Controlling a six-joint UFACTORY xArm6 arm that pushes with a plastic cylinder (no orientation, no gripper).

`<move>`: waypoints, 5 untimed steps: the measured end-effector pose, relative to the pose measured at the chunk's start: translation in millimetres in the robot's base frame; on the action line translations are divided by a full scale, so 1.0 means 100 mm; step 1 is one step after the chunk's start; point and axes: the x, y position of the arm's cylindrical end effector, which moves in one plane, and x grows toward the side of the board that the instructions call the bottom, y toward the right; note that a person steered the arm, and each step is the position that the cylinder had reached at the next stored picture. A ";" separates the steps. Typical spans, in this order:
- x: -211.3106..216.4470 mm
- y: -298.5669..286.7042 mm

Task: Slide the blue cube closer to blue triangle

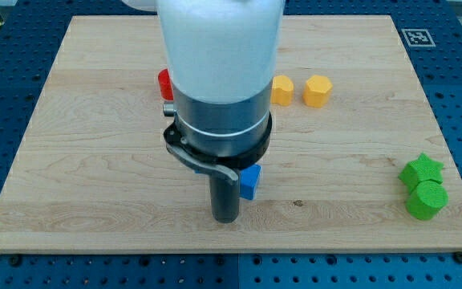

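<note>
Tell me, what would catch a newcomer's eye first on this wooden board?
The big white and dark arm body fills the view's middle, ending in a dark rod whose tip rests just left of a partly hidden blue block. Bright green blocks, a green star and a green cylinder, sit touching at the view's right edge. Two yellow blocks lie side by side near the top.

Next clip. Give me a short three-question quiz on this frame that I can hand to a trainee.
1. True or false: the two green blocks touch each other.
2. How many yellow blocks lie on the board?
3. Which is partly hidden behind the arm: A the red block, B the green star, C a yellow block?

Key
1. True: green star sits against the green cylinder.
2. Two: and.
3. A: the red block. The blue block lies right of my tip.
</note>
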 end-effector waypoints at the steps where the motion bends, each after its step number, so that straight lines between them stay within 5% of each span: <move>1: 0.13 0.38; 3: -0.08 0.91; 5: -0.23 0.39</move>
